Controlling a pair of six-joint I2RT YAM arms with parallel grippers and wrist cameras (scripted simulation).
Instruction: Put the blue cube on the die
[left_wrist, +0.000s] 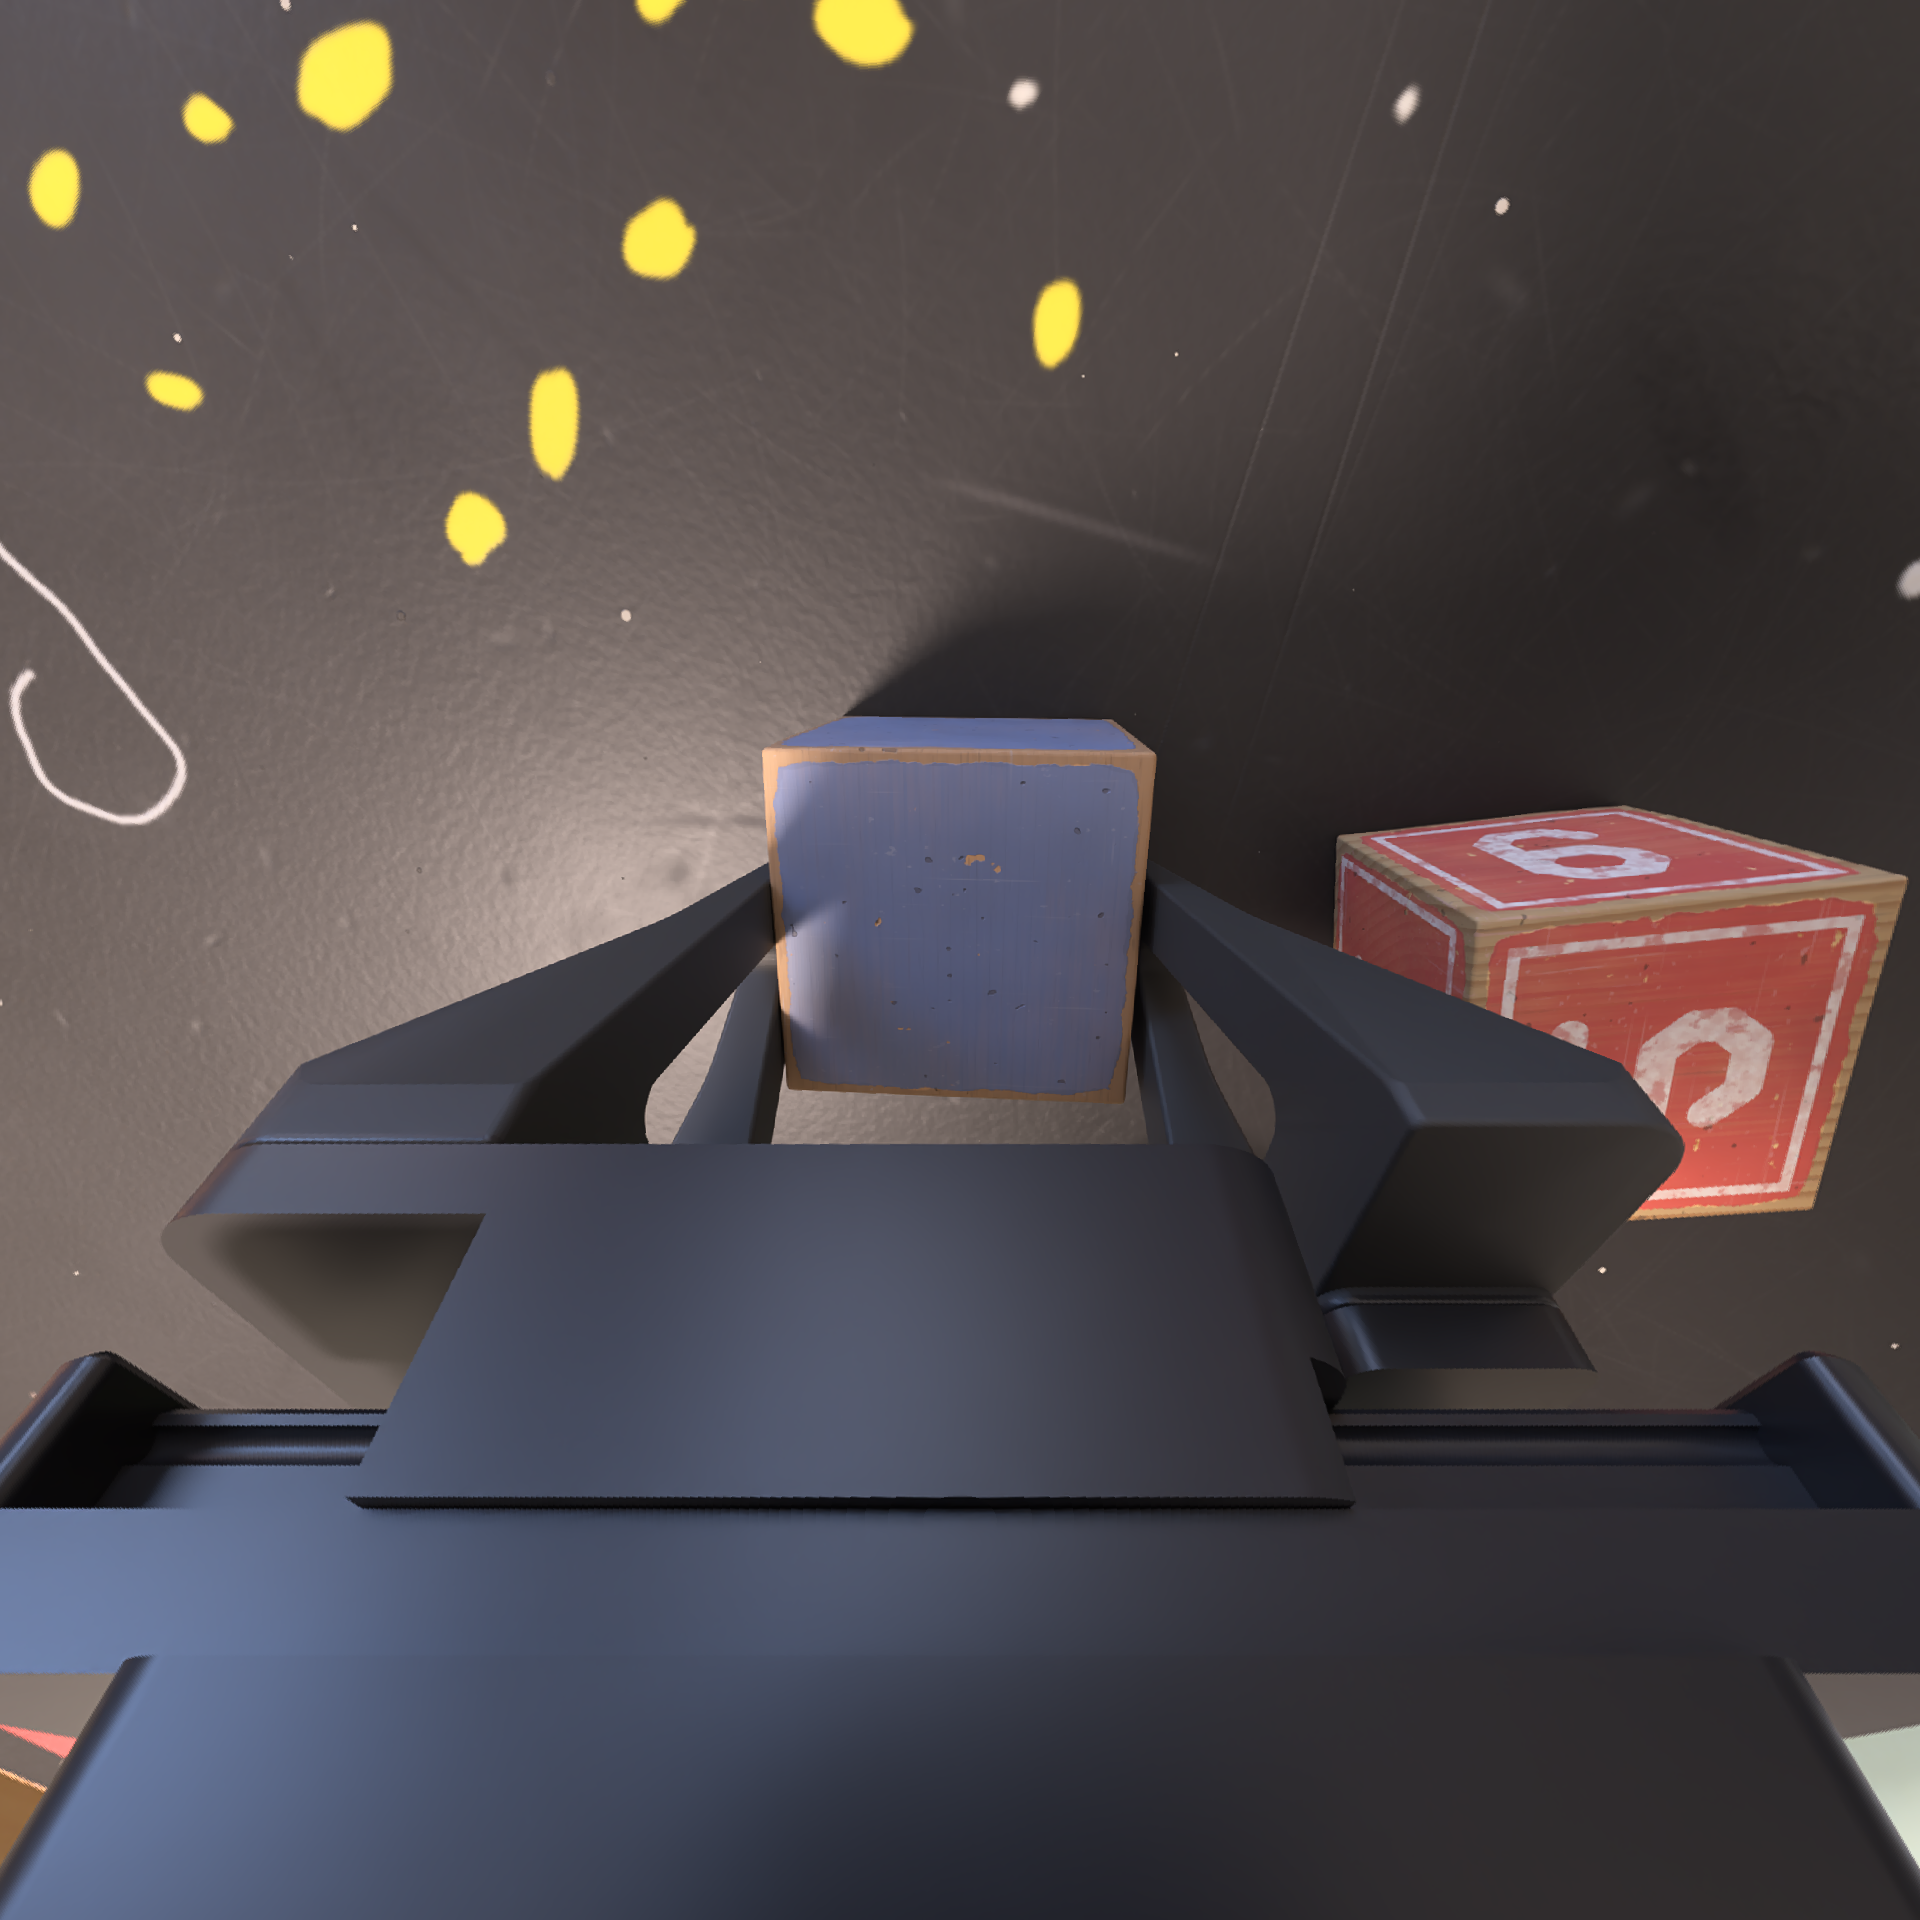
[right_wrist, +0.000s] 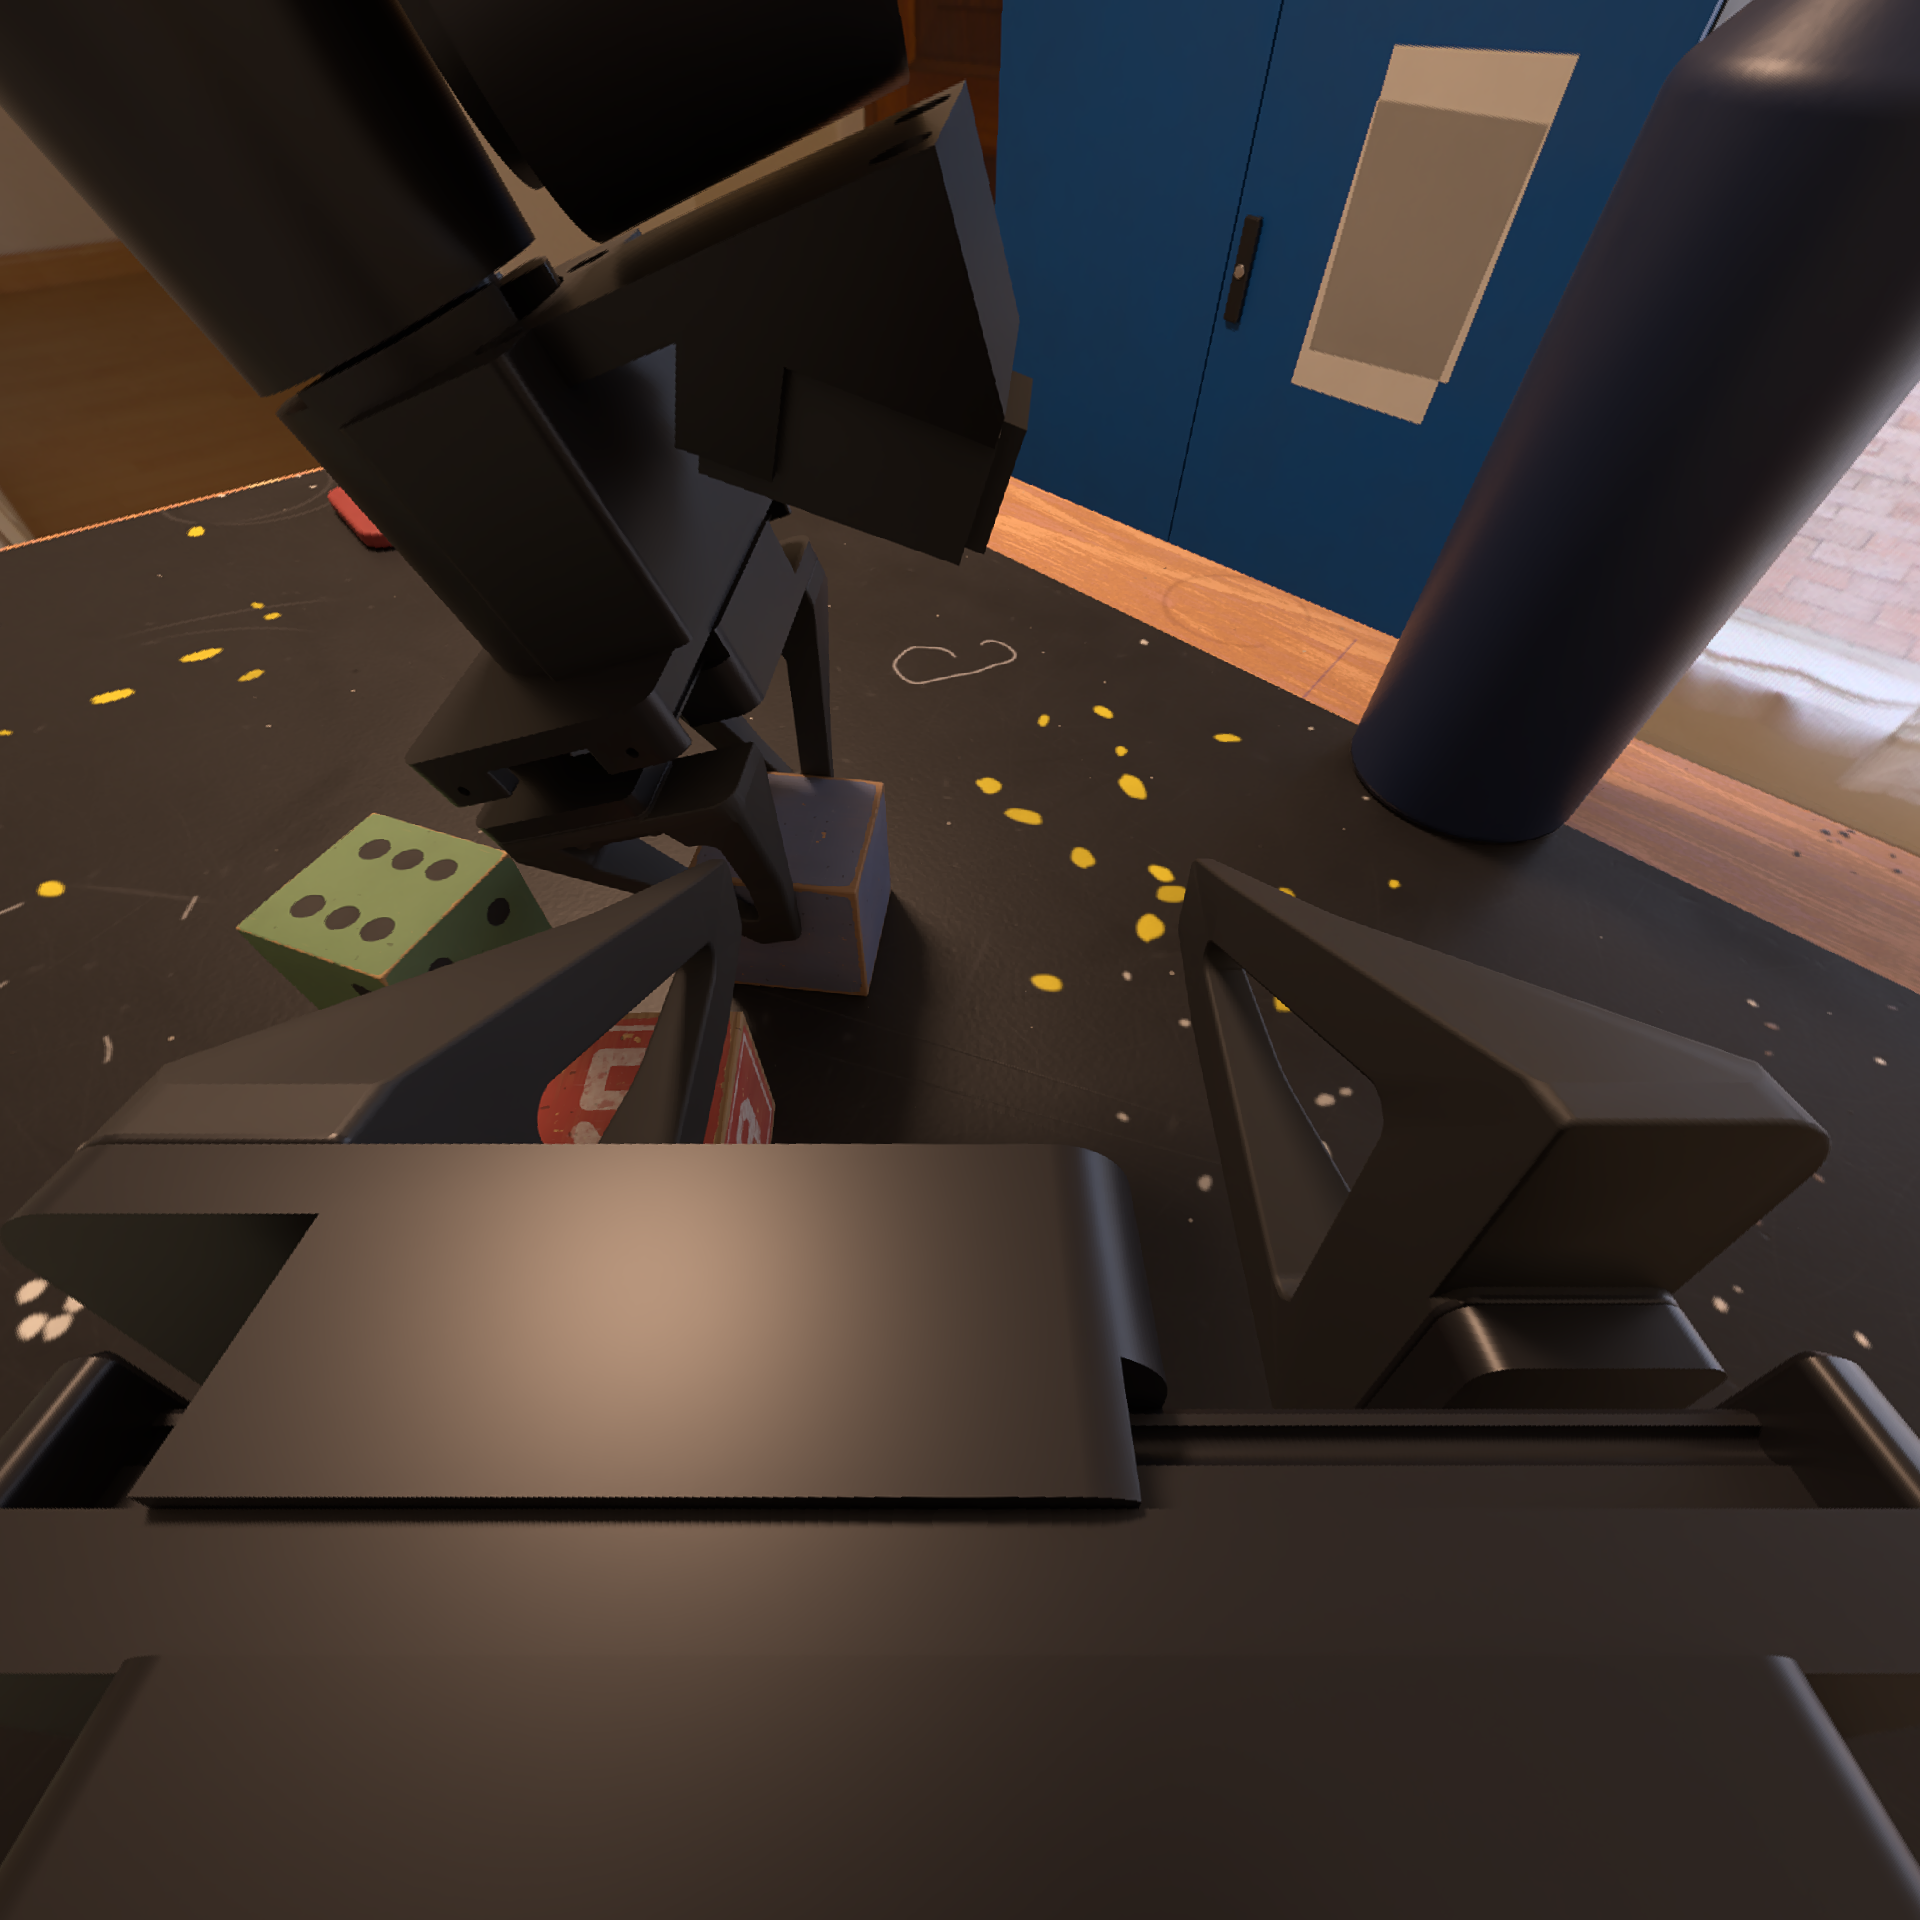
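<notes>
The left hand (left_wrist: 956, 935) is pinching the blue cube (left_wrist: 951, 920) on the counter (left_wrist: 1039, 520), beside the red block (left_wrist: 1662, 997). The right hand (right_wrist: 956, 894) is hanging spread and empty. Next it's needing a lift, then carrying over onto the green die (right_wrist: 390, 904).

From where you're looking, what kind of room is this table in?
Probably a workshop or classroom: a paint-spattered black table, wood floor, a blue cabinet with paper stuck on its door, and a brick wall.
</notes>
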